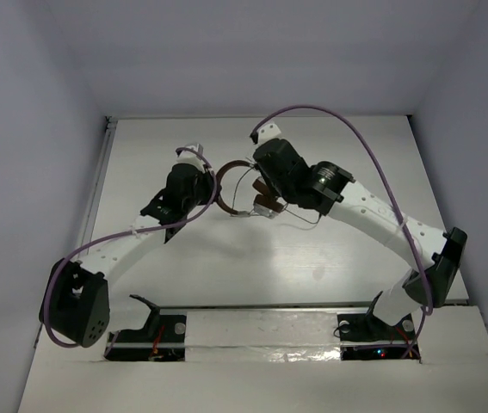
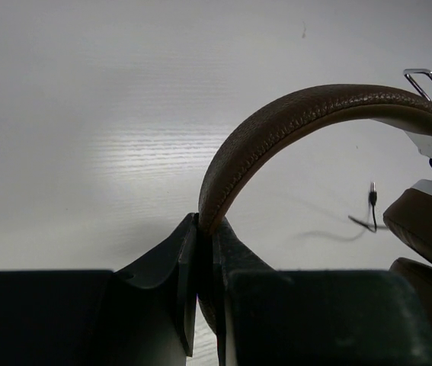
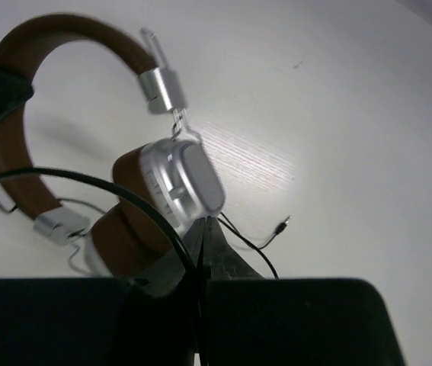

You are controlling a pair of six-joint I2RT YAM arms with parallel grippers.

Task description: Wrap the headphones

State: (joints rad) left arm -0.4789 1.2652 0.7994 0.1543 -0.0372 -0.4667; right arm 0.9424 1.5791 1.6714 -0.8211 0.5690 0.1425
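Headphones (image 1: 265,204) held over the white table (image 1: 312,258): left jaws clamp the brown headband (image 2: 292,114); right jaws are pinched on the thin dark cord (image 3: 113,184).

Small over-ear headphones (image 1: 265,203) with a stitched brown leather headband (image 2: 292,114), brown ear pads (image 3: 124,229) and silver metal cups (image 3: 189,179) show just above the centre of the top view, headband arching to the left, cups close together. A thin dark cord (image 3: 86,177) loops loosely past one cup, its small plug (image 3: 283,223) free at right
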